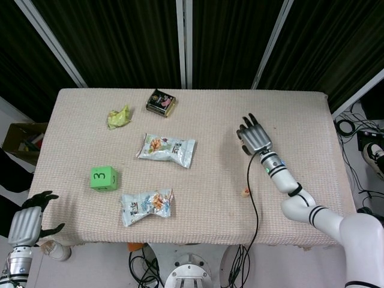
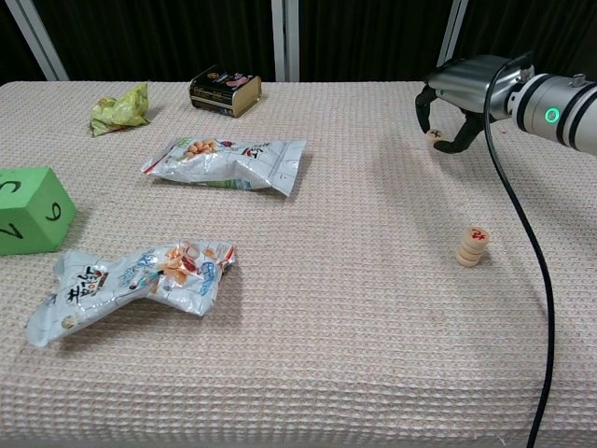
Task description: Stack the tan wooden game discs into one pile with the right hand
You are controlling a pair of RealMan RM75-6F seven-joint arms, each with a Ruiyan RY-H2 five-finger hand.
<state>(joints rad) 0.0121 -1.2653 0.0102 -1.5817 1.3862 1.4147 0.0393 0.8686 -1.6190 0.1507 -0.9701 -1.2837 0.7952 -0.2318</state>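
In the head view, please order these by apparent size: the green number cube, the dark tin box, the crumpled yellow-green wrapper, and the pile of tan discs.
1. Green number cube
2. Dark tin box and crumpled yellow-green wrapper: too similar to rank
3. Pile of tan wooden discs, clearly smallest

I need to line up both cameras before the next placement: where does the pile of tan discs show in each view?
Head view: the pile of tan discs is a small speck right of centre, near the front edge, beside the black cable.
Chest view: it stands at right of centre, below the right hand.
Shared landmark: the black cable passing just right of the pile.
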